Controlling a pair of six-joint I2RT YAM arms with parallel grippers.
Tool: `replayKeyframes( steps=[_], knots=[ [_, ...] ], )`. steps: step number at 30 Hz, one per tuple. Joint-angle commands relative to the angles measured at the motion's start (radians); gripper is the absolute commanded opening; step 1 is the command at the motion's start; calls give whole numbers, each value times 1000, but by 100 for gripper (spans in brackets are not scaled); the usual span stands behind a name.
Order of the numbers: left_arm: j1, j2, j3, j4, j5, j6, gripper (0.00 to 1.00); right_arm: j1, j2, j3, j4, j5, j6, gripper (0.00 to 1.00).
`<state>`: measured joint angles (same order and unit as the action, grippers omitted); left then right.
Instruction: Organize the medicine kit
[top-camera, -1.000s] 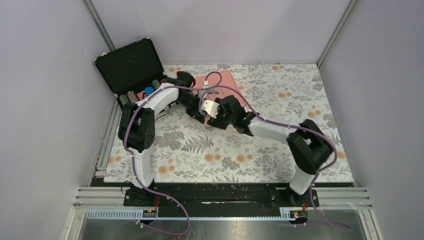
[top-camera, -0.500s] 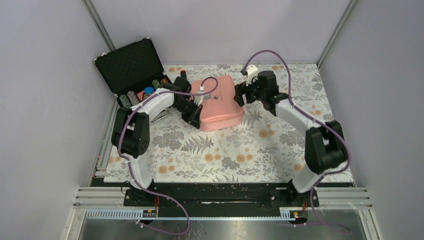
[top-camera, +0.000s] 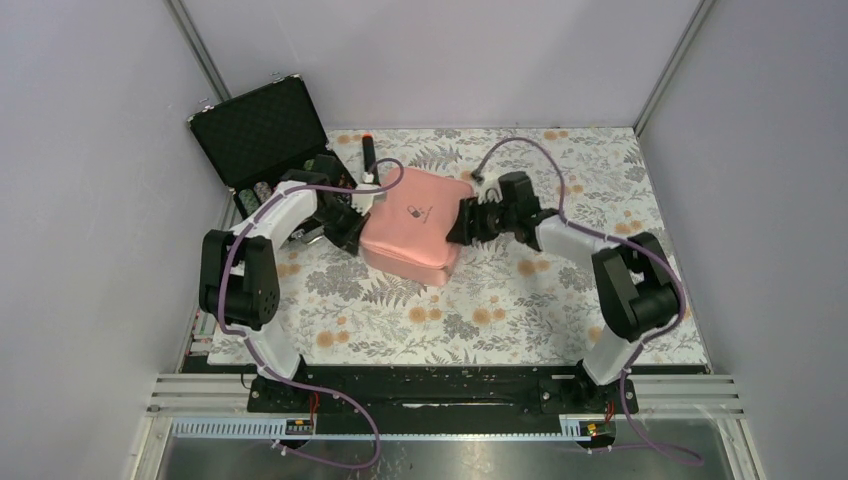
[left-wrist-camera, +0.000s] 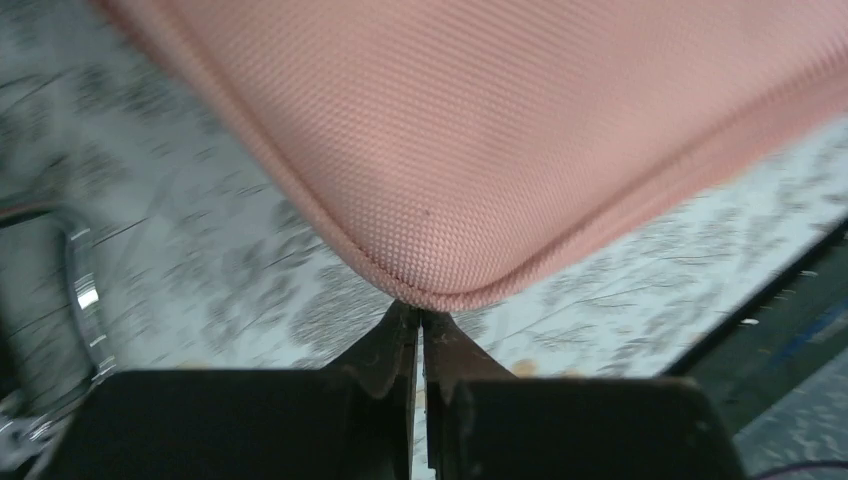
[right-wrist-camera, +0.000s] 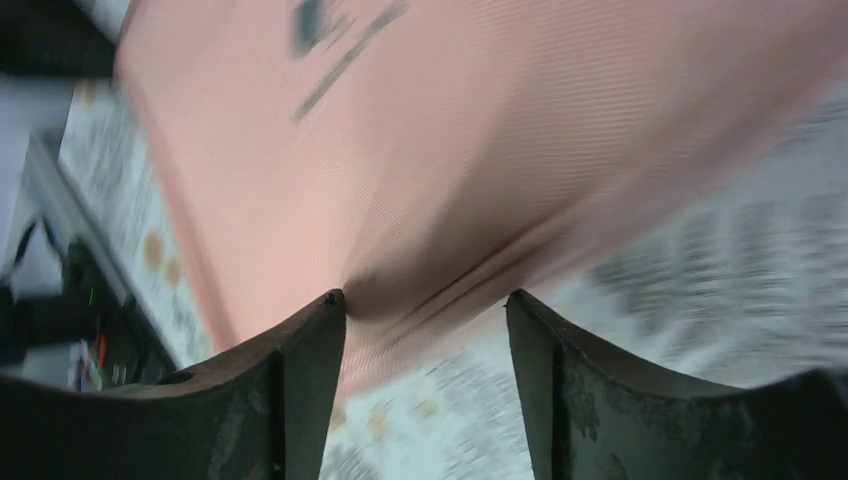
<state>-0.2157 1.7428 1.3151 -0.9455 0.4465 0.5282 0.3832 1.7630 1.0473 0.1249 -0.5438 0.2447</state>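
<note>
The closed pink medicine kit (top-camera: 412, 228) hung above the floral table cover (top-camera: 500, 300), just to the near right of the open black case (top-camera: 262, 132). The left gripper (left-wrist-camera: 418, 335) was at the kit's corner on the case side, its fingers pressed together with the tips touching the seam. On the side farthest from the case, the right gripper (right-wrist-camera: 420, 330) stood spread, with the pouch's dented edge between its fingers.

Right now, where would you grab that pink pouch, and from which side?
I'd pinch the pink pouch at its edge seam, coming in low from a side. It hangs by a corner, too broad to span from above, but its soft rim suits a pinch, as the open right gripper straddles its right edge.
</note>
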Motion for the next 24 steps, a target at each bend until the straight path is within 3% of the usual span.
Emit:
replayKeyframes(
  steps=[1, 6, 10, 13, 14, 15, 24],
  knots=[
    [75, 7, 32, 93, -232, 77, 0, 225, -178, -82, -17, -118, -103, 69],
    [90, 104, 100, 162, -292, 95, 0, 315, -203, 35, -275, -152, -311, 72],
    [90, 146, 145, 159, -270, 101, 0, 316, -272, 54, -432, -93, -691, 76],
    [90, 164, 172, 149, -256, 111, 0, 325, -327, -4, -468, -51, -1069, 86],
    [90, 171, 184, 144, -254, 114, 0, 331, -316, 3, -473, -13, -1136, 97],
    [90, 178, 195, 136, -251, 118, 0, 336, -302, 7, -458, 17, -1183, 99],
    [90, 235, 273, 53, -228, 142, 0, 509, -93, 164, -371, 286, -1480, 100]
  ],
)
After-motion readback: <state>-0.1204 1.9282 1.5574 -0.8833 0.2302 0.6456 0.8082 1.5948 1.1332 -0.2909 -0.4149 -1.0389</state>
